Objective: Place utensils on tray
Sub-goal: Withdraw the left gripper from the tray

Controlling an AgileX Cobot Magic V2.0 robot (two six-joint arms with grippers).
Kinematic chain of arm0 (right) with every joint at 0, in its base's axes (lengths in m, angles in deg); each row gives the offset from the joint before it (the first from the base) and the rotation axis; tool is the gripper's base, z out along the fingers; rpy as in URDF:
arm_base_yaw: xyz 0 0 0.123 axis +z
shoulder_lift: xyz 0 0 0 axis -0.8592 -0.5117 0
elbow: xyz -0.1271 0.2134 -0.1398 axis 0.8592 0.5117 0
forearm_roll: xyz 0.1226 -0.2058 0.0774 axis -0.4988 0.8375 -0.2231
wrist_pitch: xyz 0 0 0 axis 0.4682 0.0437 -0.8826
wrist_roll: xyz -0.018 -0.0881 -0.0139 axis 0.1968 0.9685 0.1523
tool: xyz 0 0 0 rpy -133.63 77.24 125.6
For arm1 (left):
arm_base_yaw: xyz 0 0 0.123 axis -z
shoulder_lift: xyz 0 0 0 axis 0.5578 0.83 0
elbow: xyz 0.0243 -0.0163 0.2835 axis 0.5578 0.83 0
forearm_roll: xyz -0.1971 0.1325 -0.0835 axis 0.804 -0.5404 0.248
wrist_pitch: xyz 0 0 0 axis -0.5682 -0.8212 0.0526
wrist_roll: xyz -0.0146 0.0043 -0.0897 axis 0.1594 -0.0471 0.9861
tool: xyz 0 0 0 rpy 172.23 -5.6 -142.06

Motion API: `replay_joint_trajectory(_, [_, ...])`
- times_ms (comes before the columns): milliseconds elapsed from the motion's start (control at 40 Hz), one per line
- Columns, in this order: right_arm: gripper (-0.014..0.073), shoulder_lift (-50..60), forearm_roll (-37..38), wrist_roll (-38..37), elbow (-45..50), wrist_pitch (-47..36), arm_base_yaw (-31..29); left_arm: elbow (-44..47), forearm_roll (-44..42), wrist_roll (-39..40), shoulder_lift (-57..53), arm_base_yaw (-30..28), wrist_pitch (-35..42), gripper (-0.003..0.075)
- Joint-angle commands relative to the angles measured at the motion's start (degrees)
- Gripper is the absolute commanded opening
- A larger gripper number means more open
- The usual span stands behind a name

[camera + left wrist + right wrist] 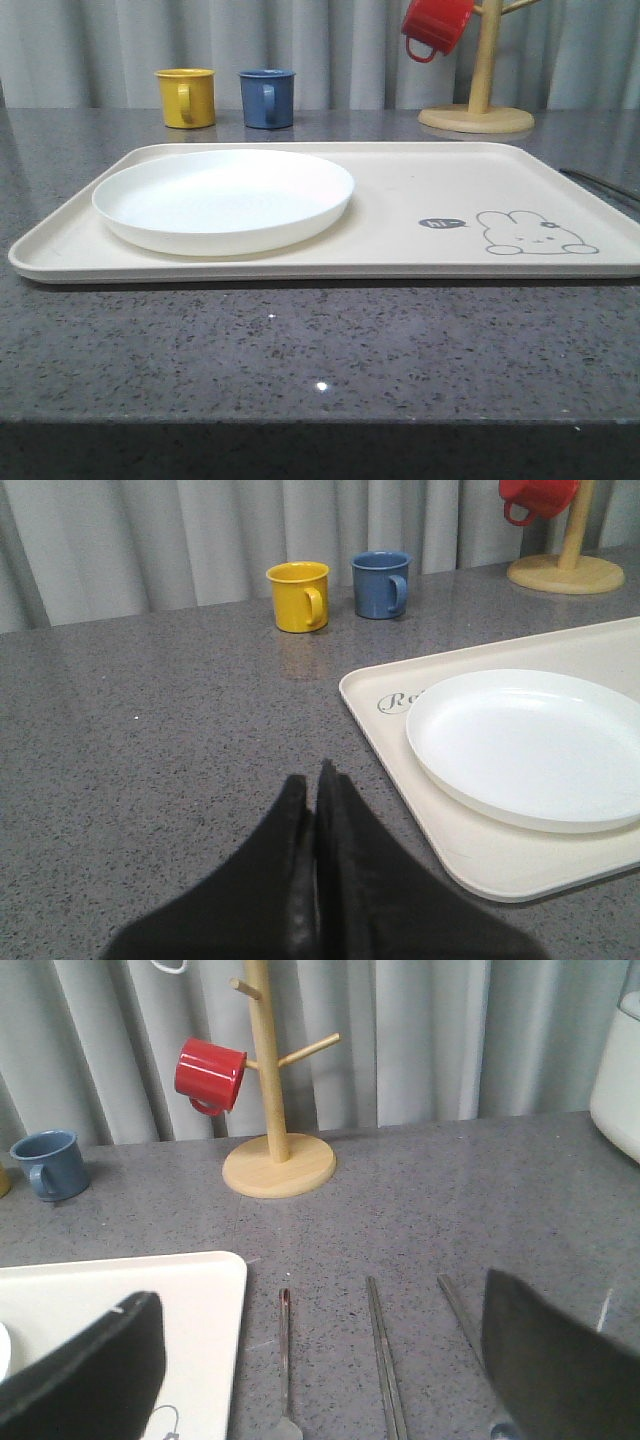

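Observation:
The cream tray [400, 215] lies across the table with the white plate [225, 200] on its left half and a rabbit drawing on its right. Right of the tray, three slim metal utensils lie side by side on the grey table: a handle widening at its near end [285, 1360], the pair of chopsticks [385, 1365], and another handle [458, 1315] partly hidden by a finger. Which handle is fork or spoon I cannot tell. My right gripper [318, 1300] hangs open above them. My left gripper [315, 780] is shut on nothing, over bare table left of the tray [480, 855] and plate [530, 745].
A yellow mug [186, 97] and a blue mug [267, 97] stand behind the tray. At the back right stands a wooden mug tree [478, 100] with a red mug [435, 25] hanging on it. A white object [620, 1070] sits further right.

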Motion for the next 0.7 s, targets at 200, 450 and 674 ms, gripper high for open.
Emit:
replay_joint_trajectory(200, [0.0661, -0.7, 0.2, 0.4, -1.8, -4.5, -0.3, -1.6, 0.6, 0.3, 0.5, -0.1, 4.6, -0.0018])
replay_joint_trajectory(450, [0.0661, -0.7, 0.2, 0.4, -1.8, -4.6, -0.3, -1.6, 0.6, 0.3, 0.5, -0.1, 4.6, -0.0018])
replay_joint_trajectory(674, [0.0661, -0.7, 0.2, 0.4, -1.8, -6.6, -0.3, -1.6, 0.6, 0.3, 0.5, -0.1, 4.6, -0.0018])
